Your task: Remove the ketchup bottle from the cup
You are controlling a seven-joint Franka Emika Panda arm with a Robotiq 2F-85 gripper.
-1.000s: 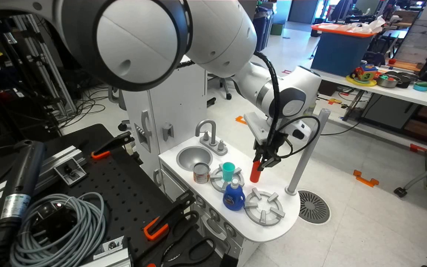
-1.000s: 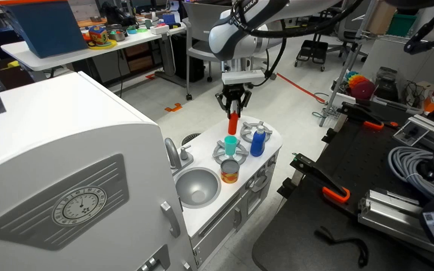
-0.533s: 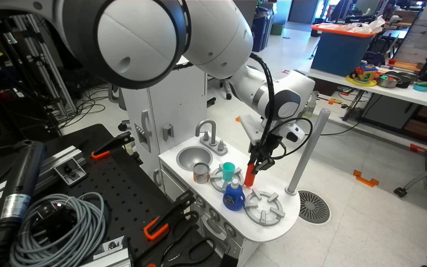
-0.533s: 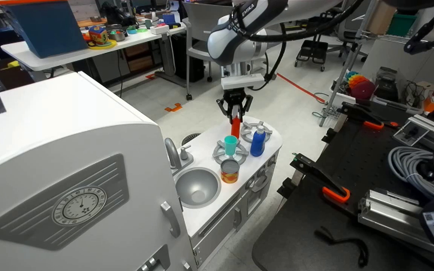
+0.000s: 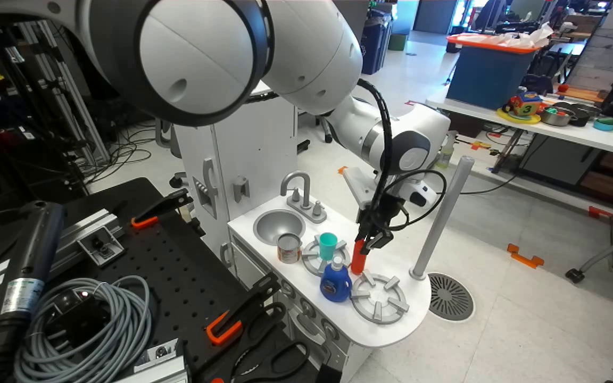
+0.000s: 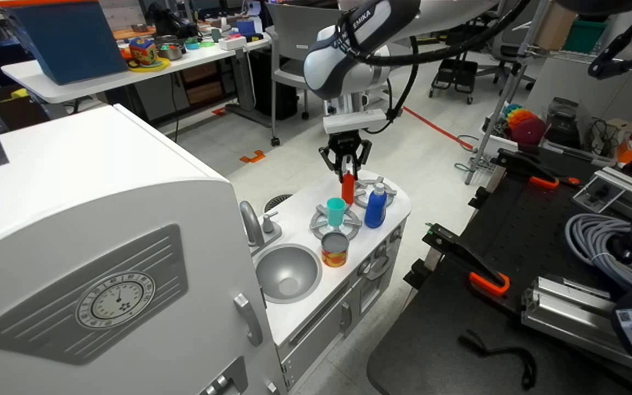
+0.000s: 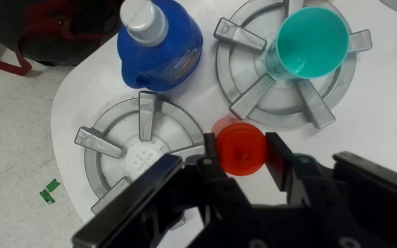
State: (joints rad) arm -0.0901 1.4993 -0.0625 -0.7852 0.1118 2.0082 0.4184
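Observation:
The ketchup bottle, a slender red bottle (image 7: 241, 151), is between the fingertips of my gripper (image 7: 241, 137), with both pads against its sides. In both exterior views the bottle (image 5: 358, 261) (image 6: 347, 191) is nearly upright. Its base is at or just above the white counter, between the two burners. My gripper (image 5: 365, 246) (image 6: 349, 178) covers its upper part. The cup, turquoise and open-topped (image 7: 314, 41), stands upright on a burner, apart from the bottle. It also shows in both exterior views (image 5: 328, 247) (image 6: 336, 213). I see nothing inside it.
A blue detergent bottle (image 5: 334, 283) with a white cap stands close to the red bottle. A grey burner (image 7: 146, 115) is beside the red bottle. A tin can (image 6: 334, 251) stands near the sink (image 5: 280, 226). A grey post (image 5: 439, 223) rises at the counter's end.
My gripper has moved the ketchup bottle down toward the counter and nearer to the blue detergent bottle and its burner. The cup has not moved.

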